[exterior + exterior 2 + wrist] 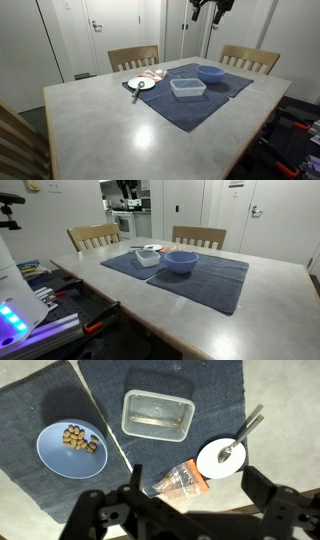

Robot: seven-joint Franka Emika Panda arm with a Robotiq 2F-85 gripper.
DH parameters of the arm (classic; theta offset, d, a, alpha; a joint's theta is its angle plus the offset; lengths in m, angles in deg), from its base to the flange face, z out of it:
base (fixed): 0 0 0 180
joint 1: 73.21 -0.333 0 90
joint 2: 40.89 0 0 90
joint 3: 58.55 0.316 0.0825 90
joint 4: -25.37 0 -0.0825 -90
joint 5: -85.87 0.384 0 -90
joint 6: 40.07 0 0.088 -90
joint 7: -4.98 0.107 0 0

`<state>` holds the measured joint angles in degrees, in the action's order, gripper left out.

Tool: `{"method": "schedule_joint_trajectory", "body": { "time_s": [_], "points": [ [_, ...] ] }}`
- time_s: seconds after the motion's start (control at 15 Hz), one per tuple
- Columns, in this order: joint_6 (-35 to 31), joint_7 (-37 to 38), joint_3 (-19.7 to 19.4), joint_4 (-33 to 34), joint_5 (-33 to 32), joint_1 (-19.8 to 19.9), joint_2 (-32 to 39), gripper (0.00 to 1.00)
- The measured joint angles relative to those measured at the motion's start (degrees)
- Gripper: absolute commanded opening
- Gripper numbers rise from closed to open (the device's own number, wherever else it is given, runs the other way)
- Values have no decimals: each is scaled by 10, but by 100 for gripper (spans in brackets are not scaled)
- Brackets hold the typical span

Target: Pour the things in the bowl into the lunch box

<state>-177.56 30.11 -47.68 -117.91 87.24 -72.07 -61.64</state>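
Note:
The round blue bowl (72, 447) holds several brown pieces and sits on a dark blue mat; it also shows in both exterior views (210, 73) (180, 262). The clear rectangular lunch box (157, 414) stands empty beside it on the mat (187, 88) (149, 256). My gripper (190, 485) is open and empty, high above the table, over a small plastic bag. In an exterior view it hangs near the top edge (211, 8), well above the bowl.
A small white plate (222, 459) with a spoon lies on the mat (141, 84). A clear plastic bag with orange trim (178, 482) lies at the table edge. Two wooden chairs (133, 57) (249, 58) stand behind the table. The dark blue mats (200, 105) cover the table's far half.

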Motion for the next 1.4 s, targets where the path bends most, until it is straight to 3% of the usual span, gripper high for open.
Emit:
{"method": "schedule_joint_trajectory", "body": {
  "time_s": [1.0,1.4],
  "points": [
    [1,0,-1,0,0,0,0,100],
    [2,-31,-35,2,-12,1,0,100]
  ]
}}
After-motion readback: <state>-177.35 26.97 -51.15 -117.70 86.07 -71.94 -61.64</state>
